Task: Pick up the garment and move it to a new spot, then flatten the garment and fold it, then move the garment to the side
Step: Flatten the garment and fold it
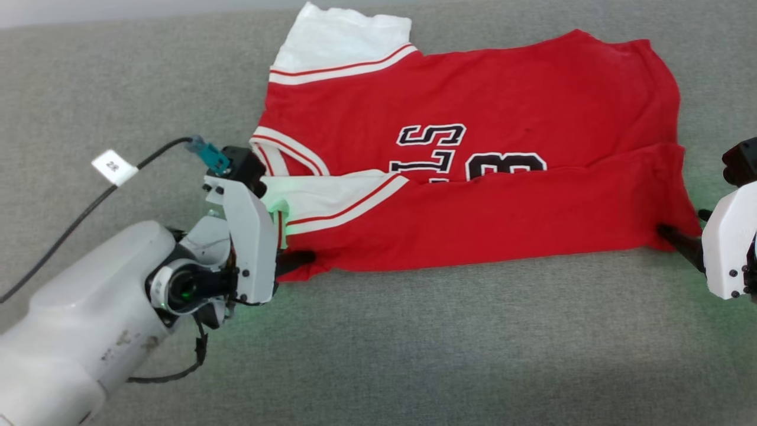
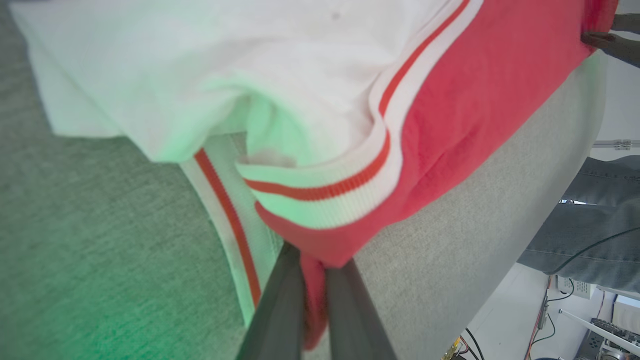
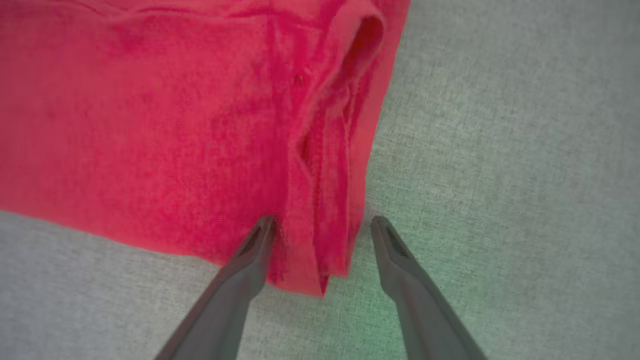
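With the garment lying half-folded toward the far edge of the bench, the left tool pinching its near left corner and the right tool spread astride the near right corner, the right should close on every layer before both lift evenly.

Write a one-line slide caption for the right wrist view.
Open right tool straddles the red jersey at its folded corner, on grey cloth.
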